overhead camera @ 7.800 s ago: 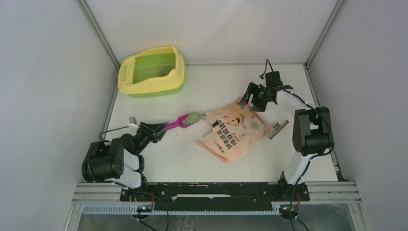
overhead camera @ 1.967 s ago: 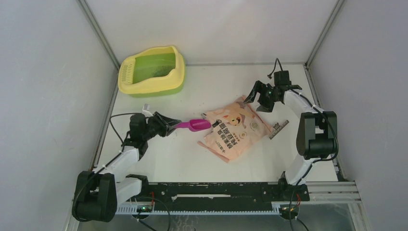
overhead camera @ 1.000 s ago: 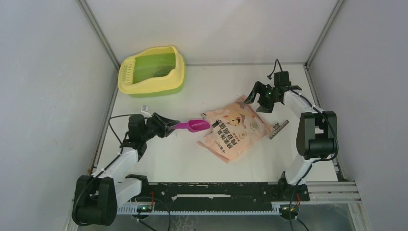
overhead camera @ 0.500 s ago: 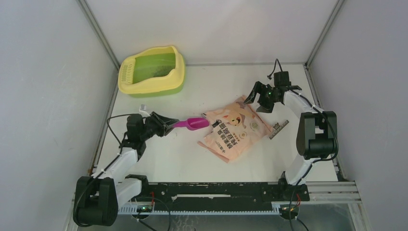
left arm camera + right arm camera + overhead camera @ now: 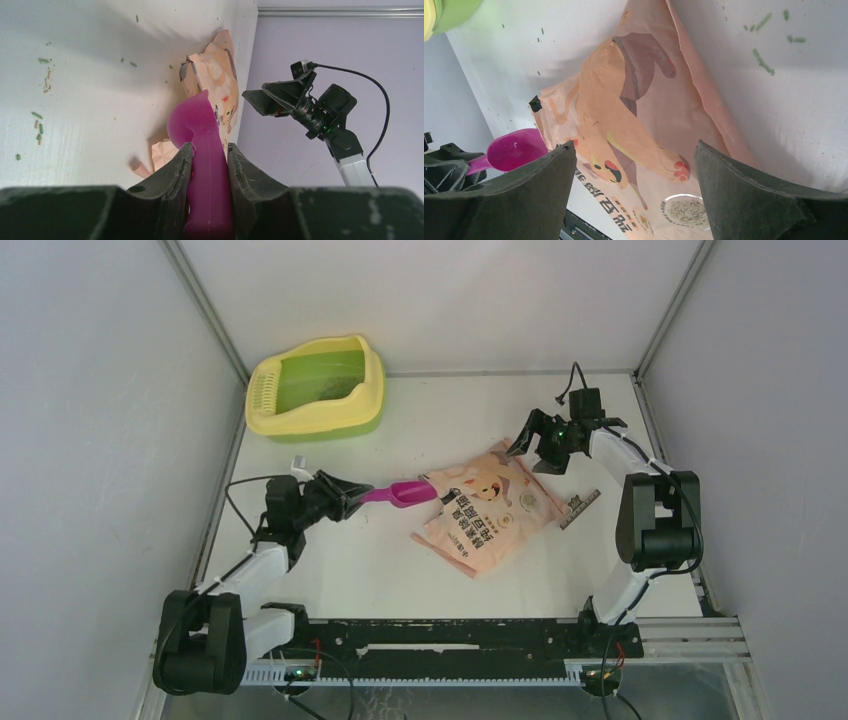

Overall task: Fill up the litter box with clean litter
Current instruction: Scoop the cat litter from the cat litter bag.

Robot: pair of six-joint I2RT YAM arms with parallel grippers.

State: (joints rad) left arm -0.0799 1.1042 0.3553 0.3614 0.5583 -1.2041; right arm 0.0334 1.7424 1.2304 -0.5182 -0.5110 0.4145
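Left arm has stretched out from its folded pose since the earliest frame. The magenta plastic scoop [image 5: 400, 496] was heaped with greenish granules then; its bowl is bare now and has crept slightly toward the bag in the last half second.

Rounded-rectangular plastic litter box [image 5: 374, 370] sits in the far-left corner of the white surface [image 5: 350, 570], with a yellow rim, green basin and slotted grille at its left end. Clean litter [image 5: 335, 392] is only a faint dark smear of specks in the basin.

Left hand [image 5: 348, 499] is clamped on the smooth scoop handle, bowl pointing right, just beside the crinkled mouth of the flat pink-orange printed bag [image 5: 490, 505]. There is open room between the box and the scoop.

Right hand [image 5: 537, 447] hovers over the bag's far corner, jaws spread wide and holding nothing. A grey toothed strip [image 5: 580, 508] lies just off the bag's right edge.

Left wrist view: ribbed dark fingers [image 5: 172, 175] pinch both sides of the scoop [image 5: 202, 145], bag [image 5: 215, 85] beyond it. Stray green pellets [image 5: 39, 127] dot the surface, invisible from the top view.

Right wrist view: bag [image 5: 639, 115] fills the gap of the right hand [image 5: 634, 145]. The scoop [image 5: 514, 149] has an empty bowl at the bag's edge; touching or not, can't tell. More pellets [image 5: 763, 61].
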